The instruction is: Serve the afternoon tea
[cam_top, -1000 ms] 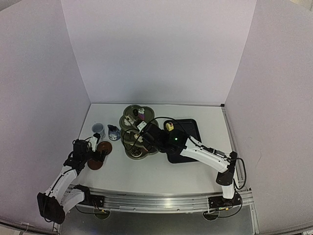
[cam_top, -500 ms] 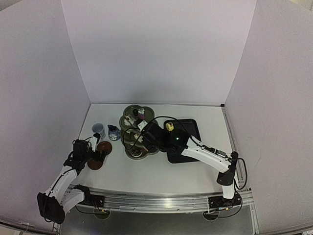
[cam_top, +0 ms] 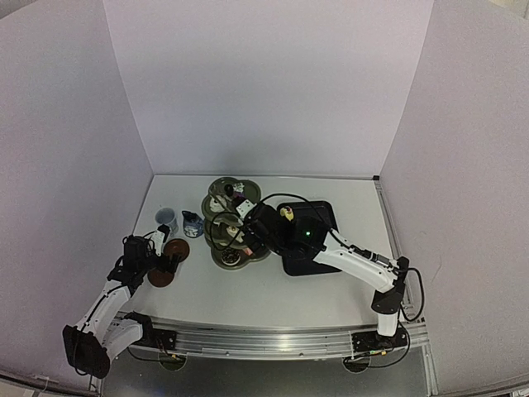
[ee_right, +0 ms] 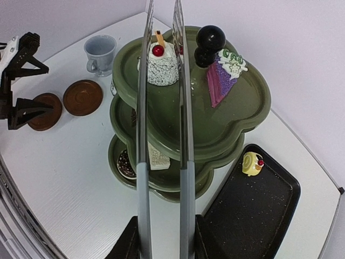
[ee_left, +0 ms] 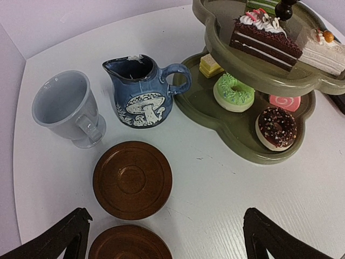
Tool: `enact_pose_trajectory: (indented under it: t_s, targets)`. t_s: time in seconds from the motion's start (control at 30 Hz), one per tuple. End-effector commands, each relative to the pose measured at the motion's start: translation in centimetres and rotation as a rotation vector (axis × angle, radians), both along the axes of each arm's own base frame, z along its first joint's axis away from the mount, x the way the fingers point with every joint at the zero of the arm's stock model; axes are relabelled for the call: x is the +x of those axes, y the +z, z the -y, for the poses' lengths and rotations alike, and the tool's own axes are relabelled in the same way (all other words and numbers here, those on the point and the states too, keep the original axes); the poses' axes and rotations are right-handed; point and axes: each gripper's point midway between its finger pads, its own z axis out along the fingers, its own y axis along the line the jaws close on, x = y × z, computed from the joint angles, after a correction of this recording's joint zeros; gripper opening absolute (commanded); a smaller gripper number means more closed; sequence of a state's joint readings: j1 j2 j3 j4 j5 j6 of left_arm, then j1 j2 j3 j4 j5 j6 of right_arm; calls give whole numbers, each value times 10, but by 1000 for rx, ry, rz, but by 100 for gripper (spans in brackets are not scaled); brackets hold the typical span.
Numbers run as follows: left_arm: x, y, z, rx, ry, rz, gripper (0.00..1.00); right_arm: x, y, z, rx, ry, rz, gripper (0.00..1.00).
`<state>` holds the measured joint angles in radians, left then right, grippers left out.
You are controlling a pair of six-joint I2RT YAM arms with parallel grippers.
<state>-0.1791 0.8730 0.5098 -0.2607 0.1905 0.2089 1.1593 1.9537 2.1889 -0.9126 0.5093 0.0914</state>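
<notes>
Stocking the black tray from the green stand
Right gripper (ee_right: 164, 240) clamps the metal tongs (ee_right: 141, 135), tips flanking the white cherry cake (ee_right: 161, 67) on the top tier; left gripper (ee_left: 167, 232) gapes idle over the saucers (ee_left: 132, 179). Next, likely: lift clear gently, then carry the cake to the tray.

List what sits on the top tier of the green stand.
On the top tier: a white cherry-topped cake, a purple slice and the black knob. The tongs cover strips of it, hiding whatever lies beneath.
</notes>
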Motion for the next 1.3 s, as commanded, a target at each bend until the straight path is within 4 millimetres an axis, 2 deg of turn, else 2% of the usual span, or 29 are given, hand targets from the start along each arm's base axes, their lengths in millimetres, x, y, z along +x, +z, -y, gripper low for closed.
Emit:
enact_pose_trajectory:
  t_s: [0.0,0.13,0.23,0.33,0.43,0.5,0.6,0.77,0.93,1.07,1.17,1.27]
  targets:
    - [7,18,2,-17,-5,49,100,-5,87,0,245,32,78,26]
    - [7,18,2,-18,-5,49,100,-2,121,7,329,11,123,25]
    - [7,18,2,-19,-4,49,100,4,142,22,374,-40,157,24]
    - [7,18,2,-19,-4,49,100,18,147,45,387,-130,173,24]
    - [7,18,2,-19,-5,49,100,41,139,86,413,-268,143,24]
    - [7,18,2,-20,-6,49,100,55,124,115,407,-344,112,24]
    - [7,18,2,-19,-5,49,100,67,93,147,374,-426,59,25]
    - [7,16,2,-21,-7,41,100,77,37,179,324,-517,-50,25]
    - [6,14,3,-23,-9,31,100,88,-36,191,240,-560,-210,24]
    - [6,14,3,-19,-7,30,100,93,-94,192,177,-577,-353,24]
    - [7,14,2,-18,-5,30,100,94,-129,187,128,-567,-435,25]
    - [7,13,2,-16,-4,30,100,96,-155,181,89,-553,-494,25]
